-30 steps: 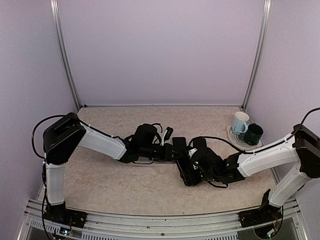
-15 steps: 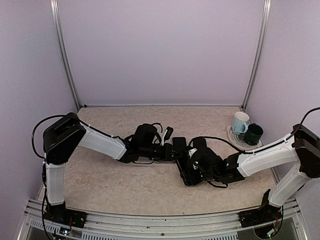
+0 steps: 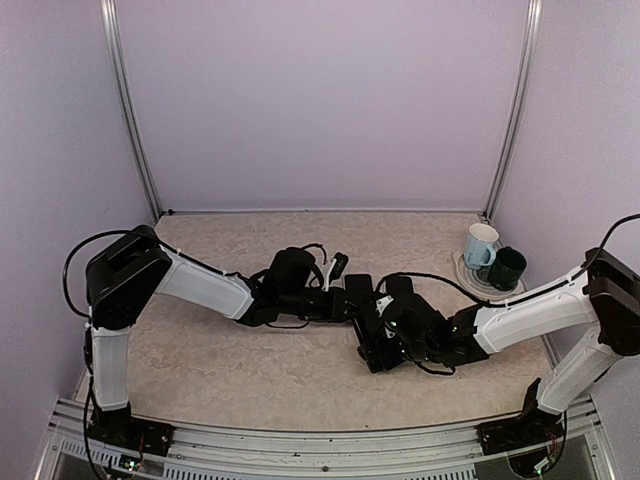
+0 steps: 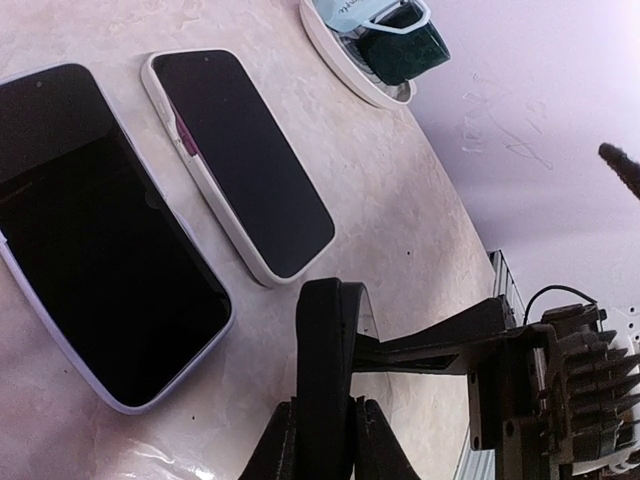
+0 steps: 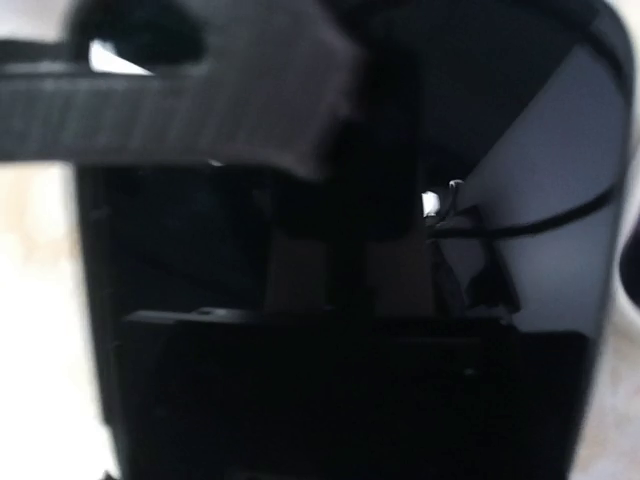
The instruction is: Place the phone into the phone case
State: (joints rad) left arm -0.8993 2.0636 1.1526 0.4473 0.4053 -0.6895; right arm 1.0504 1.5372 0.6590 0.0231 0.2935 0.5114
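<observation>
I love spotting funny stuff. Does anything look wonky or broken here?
Only one thing: the white-cased phone shows a pink strip along its side near one corner, as if it sits loose there. Nothing spilled or broken.

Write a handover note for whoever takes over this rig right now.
Left gripper: low at mid-table, jaw state unclear. Right gripper: close over a dark screen, jaw state unclear.
Two dark-screened phones lie flat side by side: the larger phone, lavender-rimmed, and the smaller phone, white-rimmed. Neither is gripped in the left wrist view.
Done: possibly the seating; the rims may be cases, I cannot tell.
To do: check all corners are seated, press if not.
</observation>
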